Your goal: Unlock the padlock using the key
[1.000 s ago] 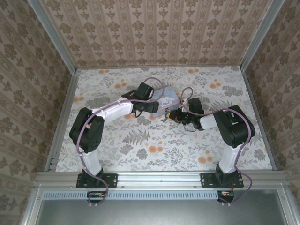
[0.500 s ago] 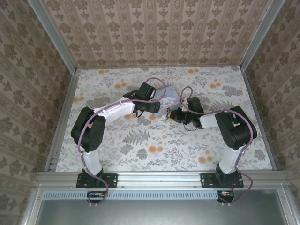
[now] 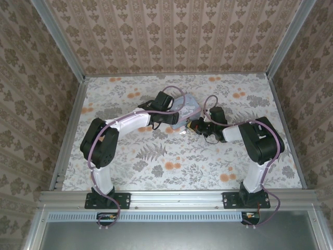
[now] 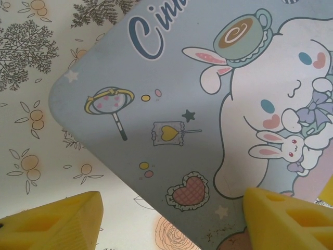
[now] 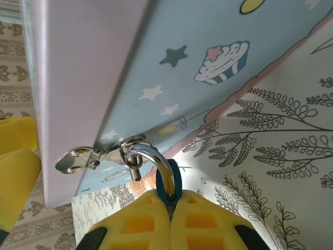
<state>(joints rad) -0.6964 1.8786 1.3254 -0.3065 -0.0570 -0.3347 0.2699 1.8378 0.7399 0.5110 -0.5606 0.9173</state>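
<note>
On my right wrist feed, the right gripper (image 5: 170, 203) has its yellow fingers pressed together on the padlock (image 5: 169, 183), whose teal body pokes up between them. Beyond it, the silver shackle (image 5: 152, 155) hooks through the hasp (image 5: 78, 159) on the side of the cartoon tin (image 5: 208, 57). On my left wrist feed, the left gripper (image 4: 166, 219) hangs with its fingers (image 4: 57, 219) wide apart over the tin's lid; I cannot tell whether they touch it. From above, both grippers meet at the tin, mid-table (image 3: 156, 166).
</note>
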